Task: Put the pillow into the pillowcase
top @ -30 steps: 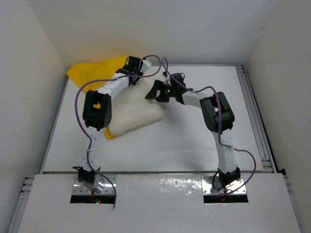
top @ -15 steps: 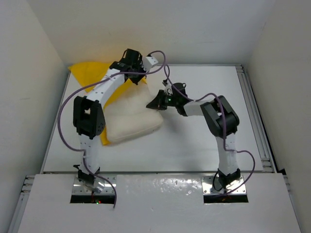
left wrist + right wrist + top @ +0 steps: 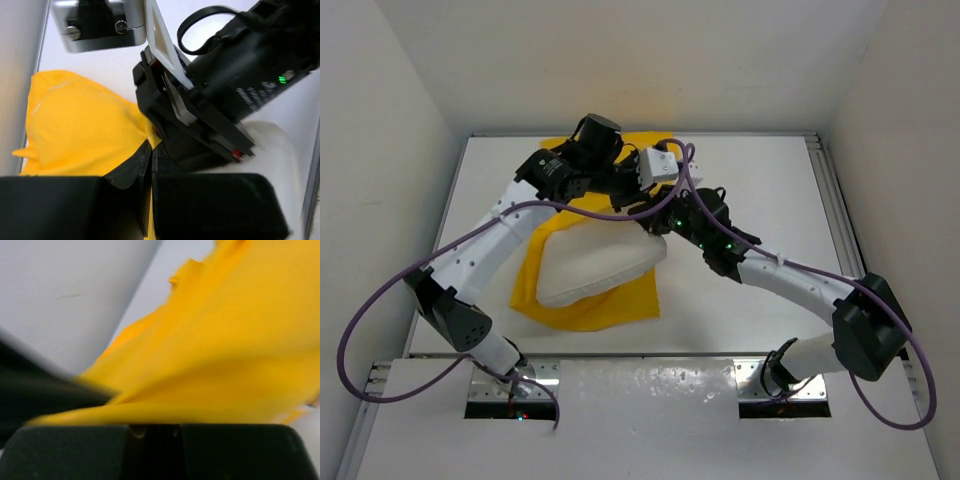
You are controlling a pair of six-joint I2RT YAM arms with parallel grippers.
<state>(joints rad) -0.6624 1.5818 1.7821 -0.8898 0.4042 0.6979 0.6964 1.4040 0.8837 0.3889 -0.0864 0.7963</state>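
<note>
Both arms have swung in over the pillow (image 3: pixel 592 268). My left jaws and right jaws each pinch the yellow Pikachu pillowcase (image 3: pixel 582 308) spread beneath it.

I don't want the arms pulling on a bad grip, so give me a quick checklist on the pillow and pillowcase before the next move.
1. The left gripper is shut on the pillowcase: ok, yellow cloth runs into its closed fingers.
2. The right gripper is shut on the pillowcase: ok, cloth drapes from its closed tips.
3. The pillow is inside the case: not ok, its near part lies bare on the yellow cloth.
4. The case opening faces the pillow: cannot tell, no view shows it.
5. The arms are clear of each other: cannot tell, the right arm looms very close in the left wrist view.
</note>
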